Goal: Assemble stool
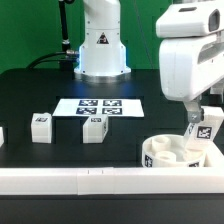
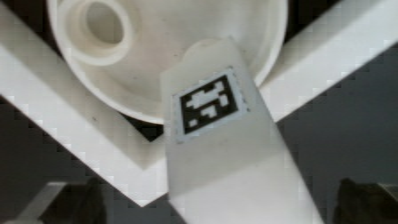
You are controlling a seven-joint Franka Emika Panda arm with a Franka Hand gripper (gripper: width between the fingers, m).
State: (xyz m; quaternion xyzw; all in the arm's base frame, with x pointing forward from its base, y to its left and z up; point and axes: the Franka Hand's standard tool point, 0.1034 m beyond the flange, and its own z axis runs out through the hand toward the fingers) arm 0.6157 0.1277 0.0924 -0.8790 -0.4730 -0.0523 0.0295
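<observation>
The round white seat (image 1: 172,152) lies in the front corner at the exterior view's right, with its holes facing up. One white leg (image 1: 205,130) with a square tag stands tilted on the seat. My gripper (image 1: 205,115) is over it, with a finger on each side. In the wrist view the leg (image 2: 222,120) runs between the dark fingers (image 2: 365,200), with gaps on both sides, so the gripper looks open. The seat (image 2: 160,60) lies behind the leg. Two more tagged legs (image 1: 41,125) (image 1: 93,127) stand on the table toward the exterior view's left.
The marker board (image 1: 98,105) lies flat in front of the robot's base (image 1: 100,50). A long white border bar (image 1: 90,178) runs along the front, and border bars (image 2: 54,95) meet in a corner around the seat. A small white part (image 1: 2,135) shows at the left edge.
</observation>
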